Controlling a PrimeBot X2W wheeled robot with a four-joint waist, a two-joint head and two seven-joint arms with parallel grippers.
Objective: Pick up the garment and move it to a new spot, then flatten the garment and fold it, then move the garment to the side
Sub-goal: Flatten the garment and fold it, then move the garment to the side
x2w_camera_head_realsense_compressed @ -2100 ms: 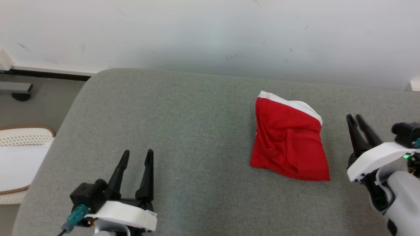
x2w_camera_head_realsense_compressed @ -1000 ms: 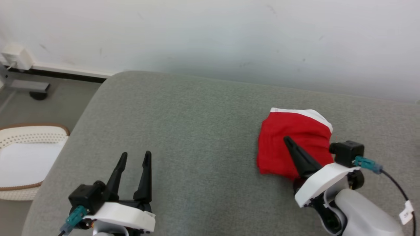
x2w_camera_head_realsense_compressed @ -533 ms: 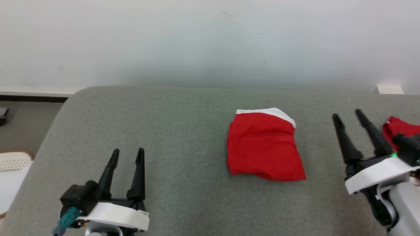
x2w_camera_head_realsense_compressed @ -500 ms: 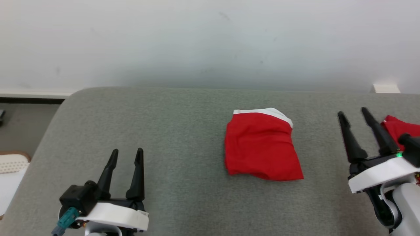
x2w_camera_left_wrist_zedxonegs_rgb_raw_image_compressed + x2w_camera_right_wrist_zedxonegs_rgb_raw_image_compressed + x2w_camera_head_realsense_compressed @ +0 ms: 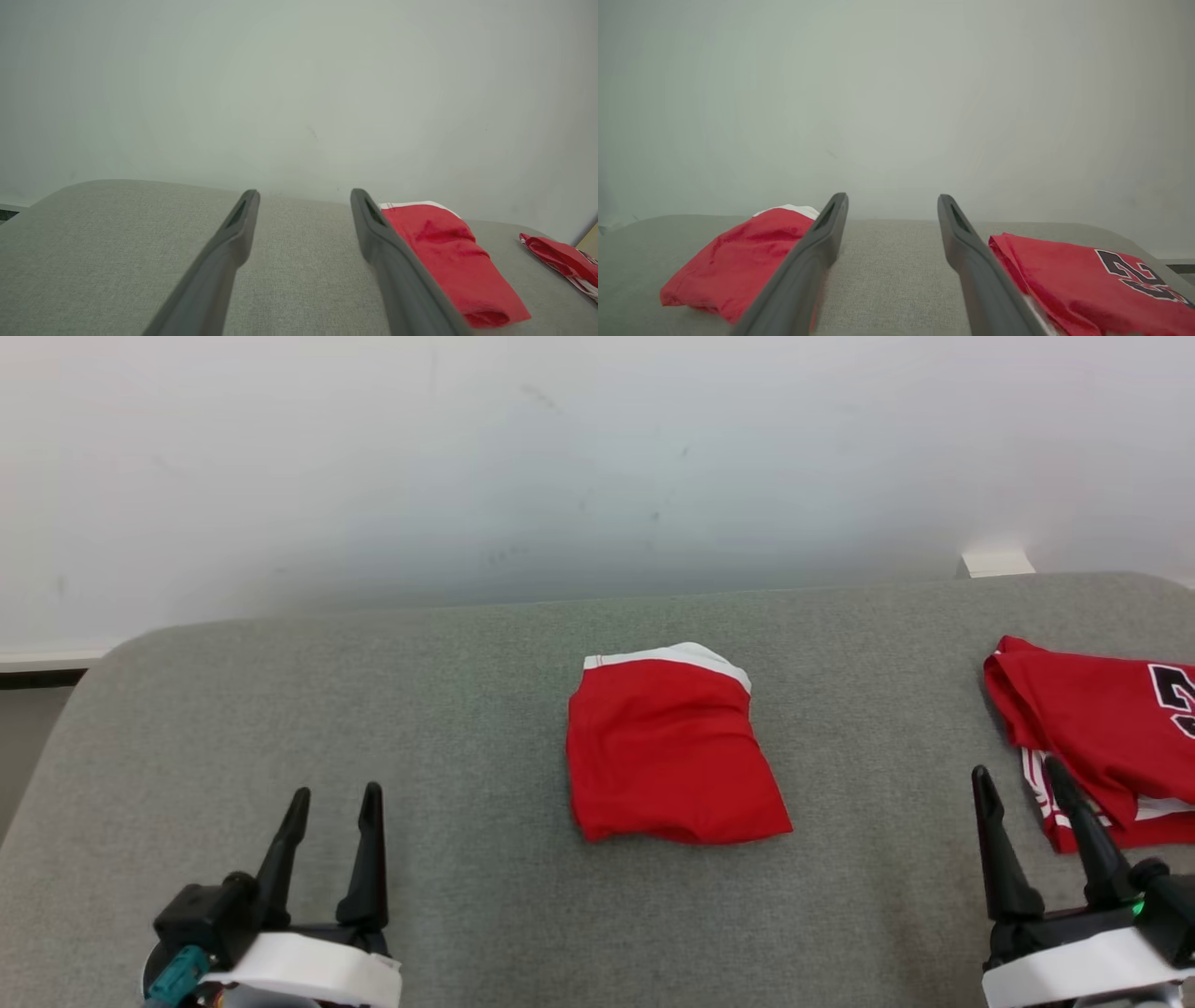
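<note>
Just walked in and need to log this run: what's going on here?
A two-armed robot is handling clothes on a grey cushion. A red garment with a white waistband lies folded mid-cushion, untouched. The left gripper and right gripper both stand open and empty at the near edge. A second red garment, with a dark printed number, lies at the right.

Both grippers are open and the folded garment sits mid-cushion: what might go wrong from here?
1. The folded red garment is a loose, lumpy bundle, so a one-sided pinch may let it unfold when it is moved aside.
2. The numbered red jersey lies close to the open right gripper, so it may get snagged, or the bundle may be set down on it.
</note>
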